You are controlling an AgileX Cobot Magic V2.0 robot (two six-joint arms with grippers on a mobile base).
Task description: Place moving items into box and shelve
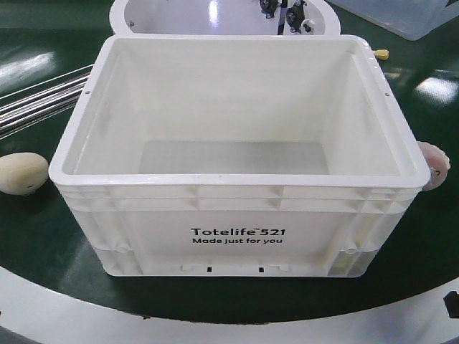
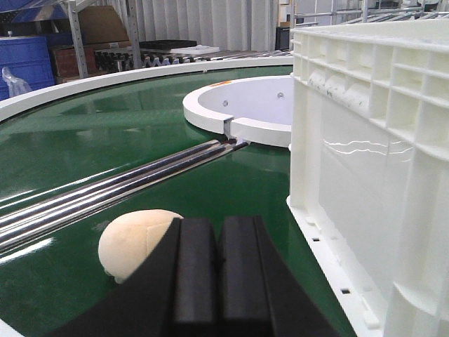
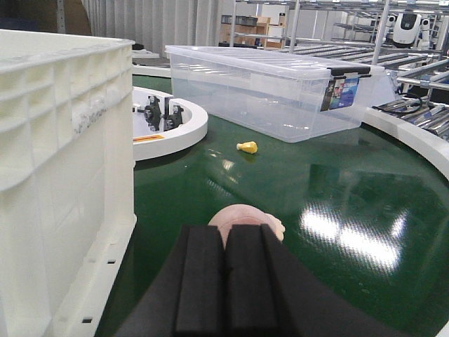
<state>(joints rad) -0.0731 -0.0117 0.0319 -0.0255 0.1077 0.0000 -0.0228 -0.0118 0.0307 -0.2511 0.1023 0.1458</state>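
While fully closed, all fingers [image 2: 196, 274] empty.

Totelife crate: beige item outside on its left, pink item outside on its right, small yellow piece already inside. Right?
Not quite. The small yellow piece lies on the green table outside the Totelife crate, near the clear bin, as the right wrist view shows; the crate is empty. The beige item and pink item are as you said.

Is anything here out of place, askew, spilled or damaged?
Nothing looks spilled or damaged. The white plastic crate stands level and empty; the beige round object, the pink round object and the small yellow piece lie outside it on the green surface.
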